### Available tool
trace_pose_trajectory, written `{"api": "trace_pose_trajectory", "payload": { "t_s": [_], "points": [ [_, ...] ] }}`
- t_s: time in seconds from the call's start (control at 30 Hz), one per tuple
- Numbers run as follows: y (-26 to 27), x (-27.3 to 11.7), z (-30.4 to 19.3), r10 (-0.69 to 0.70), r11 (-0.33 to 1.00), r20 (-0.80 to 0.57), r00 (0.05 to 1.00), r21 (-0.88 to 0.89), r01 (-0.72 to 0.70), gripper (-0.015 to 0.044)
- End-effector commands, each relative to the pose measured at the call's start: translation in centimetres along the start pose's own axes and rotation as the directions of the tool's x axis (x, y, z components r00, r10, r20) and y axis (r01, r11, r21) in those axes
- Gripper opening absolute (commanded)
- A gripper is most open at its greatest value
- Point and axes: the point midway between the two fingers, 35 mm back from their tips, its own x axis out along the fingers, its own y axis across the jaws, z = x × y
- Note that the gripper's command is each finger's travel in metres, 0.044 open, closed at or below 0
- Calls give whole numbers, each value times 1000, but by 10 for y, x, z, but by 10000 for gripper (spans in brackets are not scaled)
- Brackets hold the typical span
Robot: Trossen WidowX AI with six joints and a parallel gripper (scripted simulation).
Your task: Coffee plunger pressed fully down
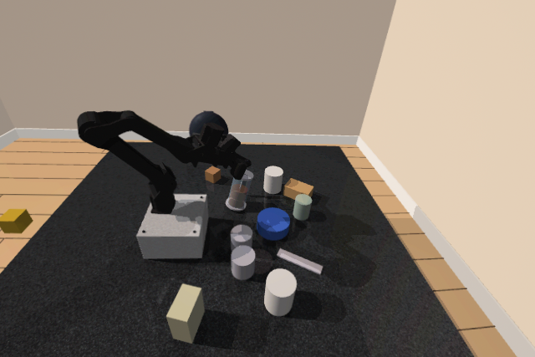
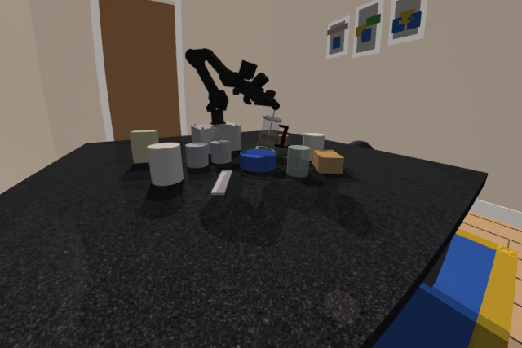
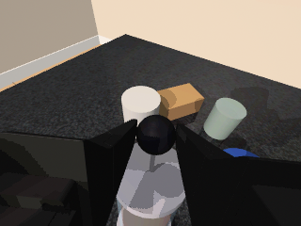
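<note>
Our gripper (image 3: 155,137) is closed on the plunger's black knob (image 3: 155,134), above the glass coffee press (image 1: 238,191) leaning over on the dark table (image 2: 253,251) beside the white cylinder (image 1: 272,179). We judge the press light, tall and tippy, its glass slippery, so the knob is the right hold and the force must run straight down. The rod shows between the fingers in the wrist view, but we cannot tell how far the plunger has yet to go.
</note>
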Motion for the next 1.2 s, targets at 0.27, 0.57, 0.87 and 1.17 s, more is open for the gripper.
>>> {"api": "trace_pose_trajectory", "payload": {
  "t_s": [0.27,0.57,0.87,1.17],
  "points": [
    [0,8,-15,0,1000,-63,998,-11,-1,131],
    [0,11,-13,0,1000,-63,998,-11,-1,131],
    [0,14,-11,0,1000,-62,998,-11,-1,131],
    [0,16,-10,0,1000,-62,998,-11,-1,131]
  ]
}}
